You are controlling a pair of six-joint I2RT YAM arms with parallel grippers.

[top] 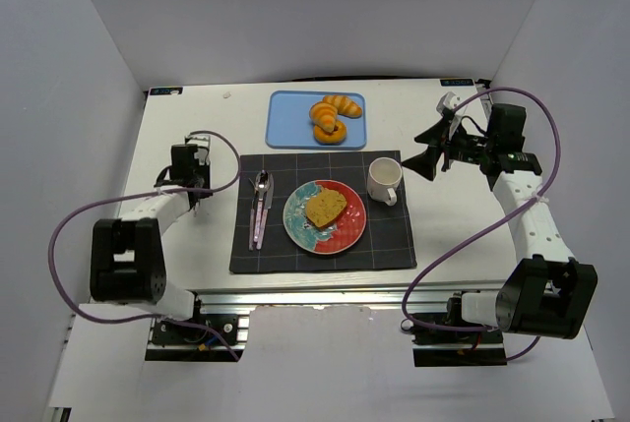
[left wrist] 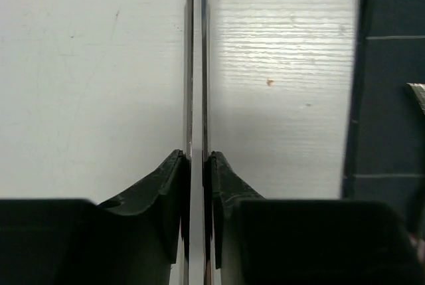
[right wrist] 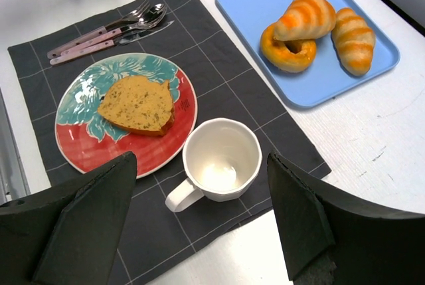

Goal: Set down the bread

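The bread lay flat in the middle of the red and teal plate, nothing on top of it and neither gripper touching it. The plate sat on a dark checked placemat. Just right of the plate stood a white cup, upright and close to the rim (the nearest thing crowding it). Left of the plate lay the cutlery, side by side on the mat. Beyond the plate, off the mat, a blue tray carried two croissants and a ring pastry. The right gripper hung to the right of the plate past the cup, jaws spread wide and bare. The left gripper sat well left of the plate over bare table, jaws drawn almost together on a long, thin metal thing.
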